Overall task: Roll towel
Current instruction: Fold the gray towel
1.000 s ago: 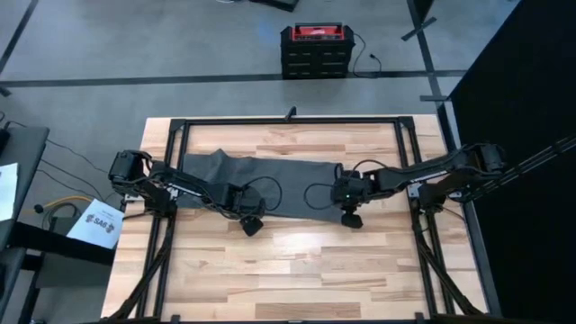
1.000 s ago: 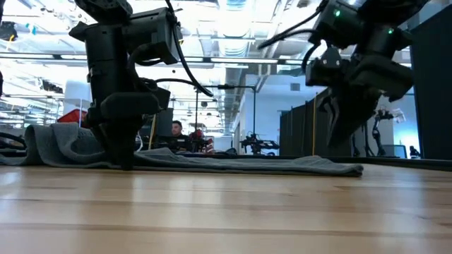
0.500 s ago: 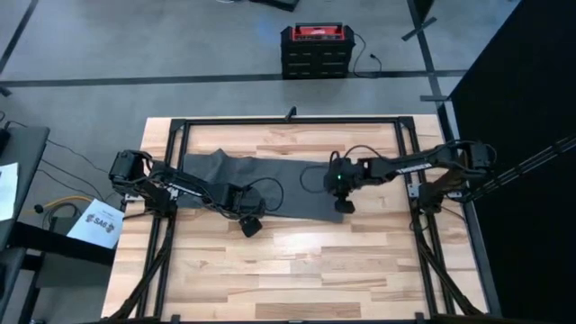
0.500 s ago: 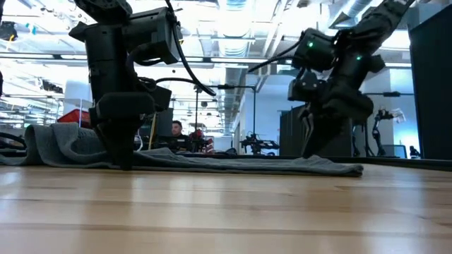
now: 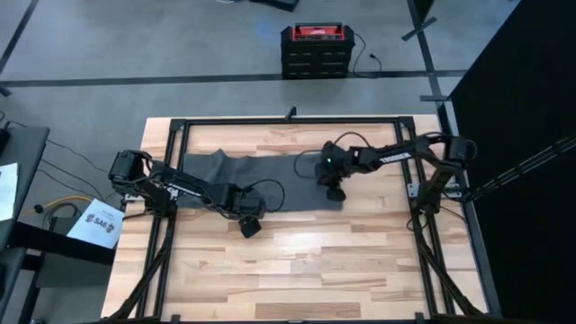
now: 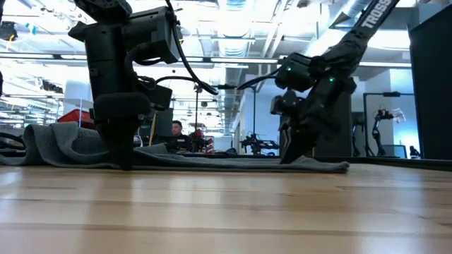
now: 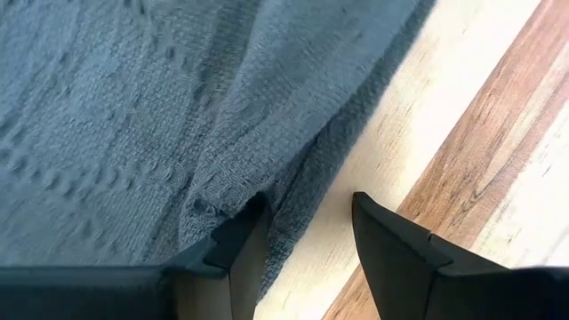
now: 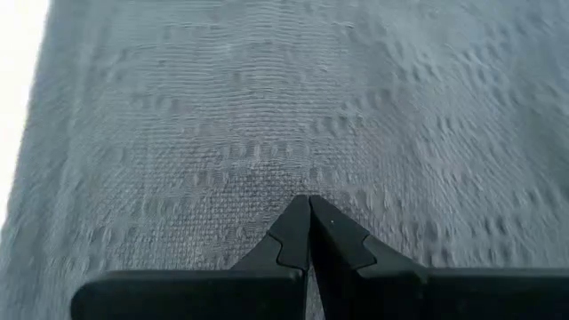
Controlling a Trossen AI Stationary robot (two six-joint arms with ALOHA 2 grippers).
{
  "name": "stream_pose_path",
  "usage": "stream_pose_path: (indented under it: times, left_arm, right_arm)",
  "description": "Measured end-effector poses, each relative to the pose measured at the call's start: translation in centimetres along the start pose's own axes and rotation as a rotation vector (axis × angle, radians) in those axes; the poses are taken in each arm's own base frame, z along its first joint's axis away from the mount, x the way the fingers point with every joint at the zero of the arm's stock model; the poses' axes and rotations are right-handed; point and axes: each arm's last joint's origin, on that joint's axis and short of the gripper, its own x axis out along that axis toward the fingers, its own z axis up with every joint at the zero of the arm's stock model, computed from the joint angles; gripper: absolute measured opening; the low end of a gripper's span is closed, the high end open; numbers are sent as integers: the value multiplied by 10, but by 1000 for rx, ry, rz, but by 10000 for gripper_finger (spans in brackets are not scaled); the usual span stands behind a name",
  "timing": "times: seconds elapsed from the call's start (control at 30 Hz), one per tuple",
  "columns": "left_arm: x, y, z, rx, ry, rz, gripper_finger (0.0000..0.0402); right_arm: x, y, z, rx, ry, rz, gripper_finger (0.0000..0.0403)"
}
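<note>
The towel [image 5: 225, 171], a dark grey cloth, lies on the wooden table [image 5: 297, 261] in the upper middle of the high view, its long axis running left to right across the frame, one end under the left arm and the other under the right arm. From overhead we see it as a flat band; the low view shows what that hides, a bunched, raised heap at the left end [image 6: 56, 144] thinning to a flat edge toward the right of the frame. The left gripper [image 5: 249, 225] sits at the lower edge of the cloth, left of centre in the high view; in its wrist view its fingers [image 7: 236, 244] stand apart, straddling the towel's hem where cloth meets bare wood, so it is released. The right gripper [image 5: 335, 193] rests on the towel's right end; its wrist view shows both fingertips [image 8: 308, 233] pressed together, clenched, with woven cloth filling the frame, though we cannot tell whether any fold is pinched between them.
</note>
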Motion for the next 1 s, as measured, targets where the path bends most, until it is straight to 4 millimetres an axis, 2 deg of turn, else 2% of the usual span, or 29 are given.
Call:
stream_pose_path:
  times: [0.1,0.23,0.33,0.43,0.6,0.73,0.9,1.0]
  left_arm:
    - [0,0,0,0,0,2,153]
    - [0,0,0,0,1,3,152]
    - [0,0,0,5,1,3,152]
    - [0,0,0,16,1,4,152]
    - [0,-2,-1,84,-9,7,152]
    - [-1,-4,-2,133,-16,9,152]
    - [-1,-6,-4,158,-21,14,152]
    - [-2,-8,-5,165,-26,20,152]
  right_arm:
    - [-7,-12,0,0,11,-51,0]
    - [-28,-29,4,1,-53,-126,0]
    - [-36,-40,-1,36,-53,-152,0]
    - [-37,-49,-6,37,-48,-171,0]
    - [-26,-65,-20,73,-4,-181,0]
    - [-21,-84,-31,105,23,-285,0]
    - [-30,-106,-39,146,33,-442,0]
    - [-38,-112,-44,179,46,-475,0]
